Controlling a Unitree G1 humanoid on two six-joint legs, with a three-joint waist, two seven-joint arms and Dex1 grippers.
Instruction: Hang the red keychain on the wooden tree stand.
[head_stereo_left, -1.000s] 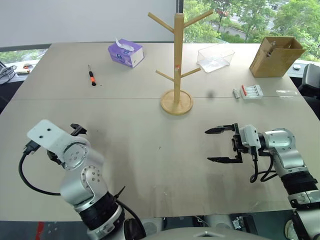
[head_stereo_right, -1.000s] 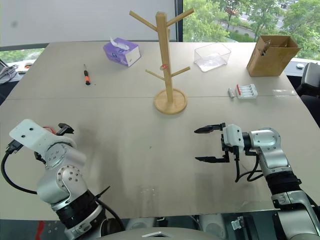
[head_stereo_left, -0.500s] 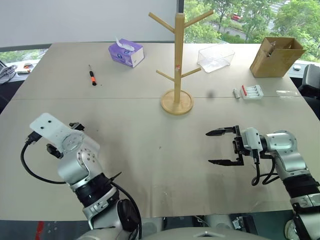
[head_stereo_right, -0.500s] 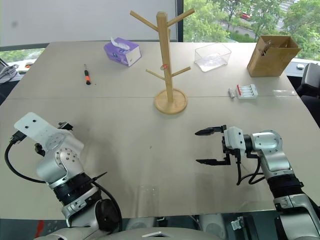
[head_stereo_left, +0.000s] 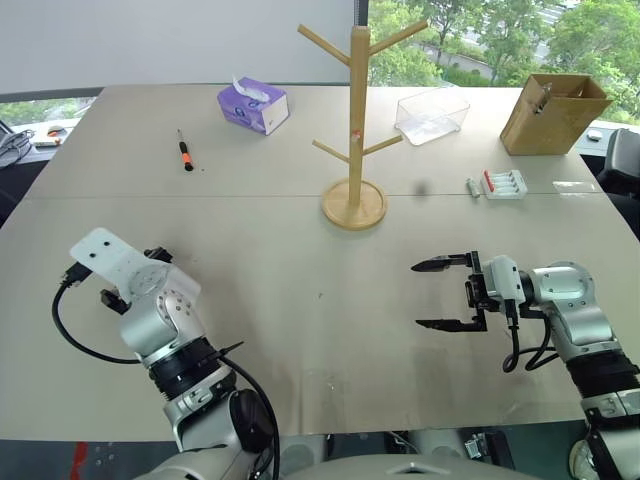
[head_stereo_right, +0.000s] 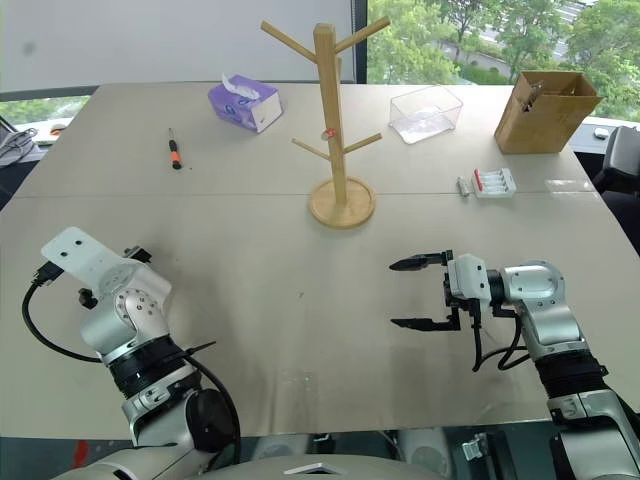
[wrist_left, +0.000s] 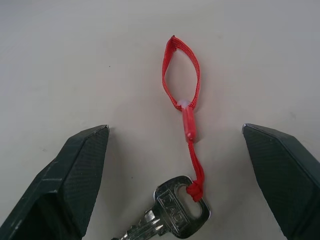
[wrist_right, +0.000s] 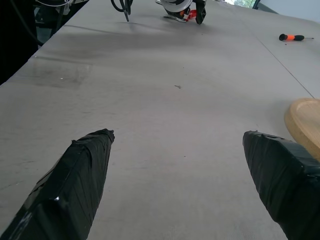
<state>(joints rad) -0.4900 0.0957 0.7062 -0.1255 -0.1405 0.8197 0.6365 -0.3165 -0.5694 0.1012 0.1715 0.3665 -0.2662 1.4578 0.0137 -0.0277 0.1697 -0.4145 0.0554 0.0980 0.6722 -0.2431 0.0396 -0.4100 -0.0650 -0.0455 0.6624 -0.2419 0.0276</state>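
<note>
You're at the approach-to-grasp step: the left gripper (wrist_left: 175, 145) has its fingers spread wide with nothing pinched, and the red keychain (wrist_left: 183, 100) lies flat on the table (head_stereo_left: 300, 300) between them, strap loop pointing away, key nearest the wrist. Next you need to drop the fingers around the red strap and close, then carry it over to a peg on the wooden tree stand (head_stereo_left: 355, 120), which stands well apart mid-table. The right gripper (head_stereo_left: 440, 293) hovers spread and empty.
</note>
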